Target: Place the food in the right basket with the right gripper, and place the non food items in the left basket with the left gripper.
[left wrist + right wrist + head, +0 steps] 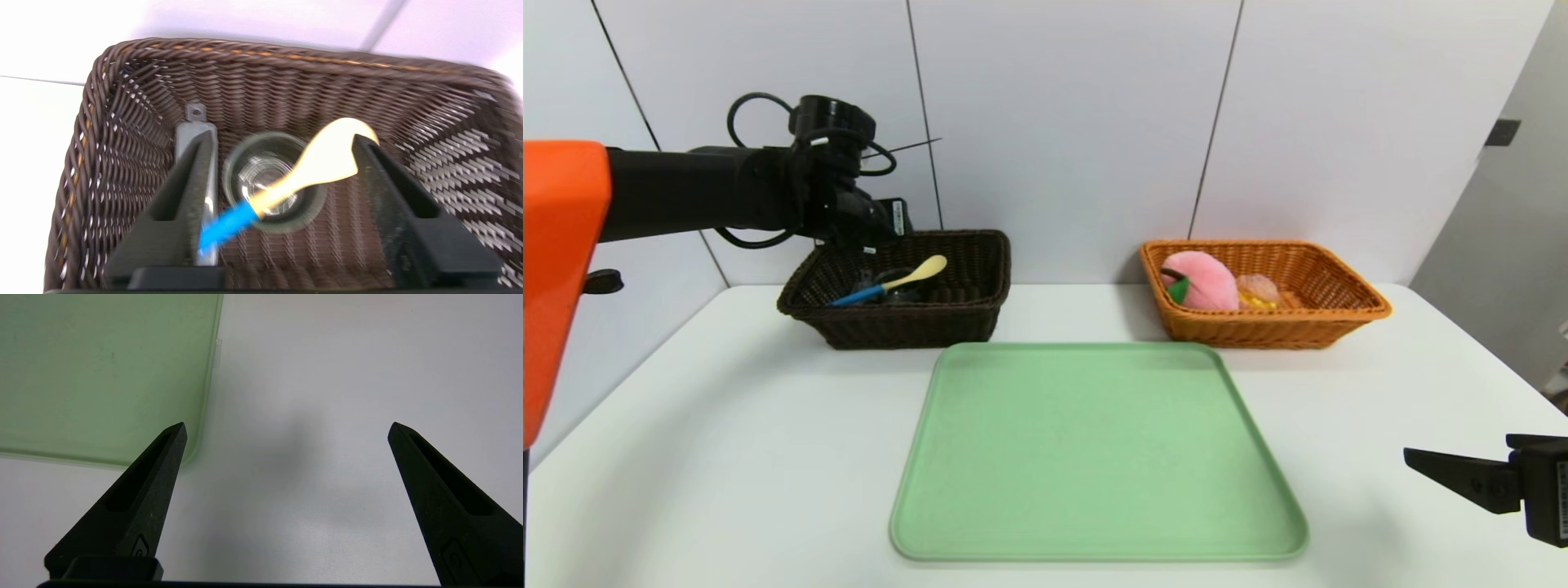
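My left gripper [284, 134] hangs open over the dark brown left basket [980, 269]. Below it, free of both fingers, a spoon [322, 163] with a cream bowl and blue handle lies slanted across a clear glass cup [245, 163]. In the head view the spoon [907, 279] shows inside that basket, under the left gripper [870, 245]. A grey metal piece [195, 122] lies beside one finger. The orange right basket [1339, 314] holds a pink plush peach [1205, 282] and a pale wrapped food item [1258, 290]. My right gripper [287, 424] stands open over bare table.
A green tray [1094, 449] lies in the middle of the white table [727, 425]; its corner [102, 375] shows in the right wrist view. The right gripper [1462, 474] sits at the table's front right. Both baskets stand at the back against the wall.
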Controlling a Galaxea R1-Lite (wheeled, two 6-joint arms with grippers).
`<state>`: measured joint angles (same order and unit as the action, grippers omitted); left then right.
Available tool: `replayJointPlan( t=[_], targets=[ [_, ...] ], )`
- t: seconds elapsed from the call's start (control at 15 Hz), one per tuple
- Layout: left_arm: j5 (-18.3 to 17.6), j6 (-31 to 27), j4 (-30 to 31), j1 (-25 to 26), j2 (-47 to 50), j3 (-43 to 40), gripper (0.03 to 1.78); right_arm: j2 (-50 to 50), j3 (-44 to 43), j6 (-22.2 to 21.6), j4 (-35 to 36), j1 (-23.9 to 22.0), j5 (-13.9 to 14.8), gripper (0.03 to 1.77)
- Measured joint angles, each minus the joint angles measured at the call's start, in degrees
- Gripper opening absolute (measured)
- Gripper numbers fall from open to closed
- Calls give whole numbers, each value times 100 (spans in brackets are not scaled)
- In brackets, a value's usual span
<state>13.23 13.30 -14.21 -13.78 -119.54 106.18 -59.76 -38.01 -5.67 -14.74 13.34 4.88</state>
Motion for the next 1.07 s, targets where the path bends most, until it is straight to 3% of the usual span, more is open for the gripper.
replayJointPlan(
  t=[0.27, 0.6, 0.87, 1.07],
  targets=[
    [-33, 43, -791, -480, 714, 44, 143, 41, -77, 2, 18, 0, 118, 170],
    [-67, 296, -2238, -1215, 2029, -327, 156, 188, -457, 13, 154, 30, 63, 170],
    [-50, 207, -2358, -1613, 3405, -1381, 162, 268, -512, 149, 553, 52, 63, 170],
    [63, -101, -2358, -1894, 4721, -2325, 164, 577, -516, 900, 551, 61, 52, 170]
  ],
)
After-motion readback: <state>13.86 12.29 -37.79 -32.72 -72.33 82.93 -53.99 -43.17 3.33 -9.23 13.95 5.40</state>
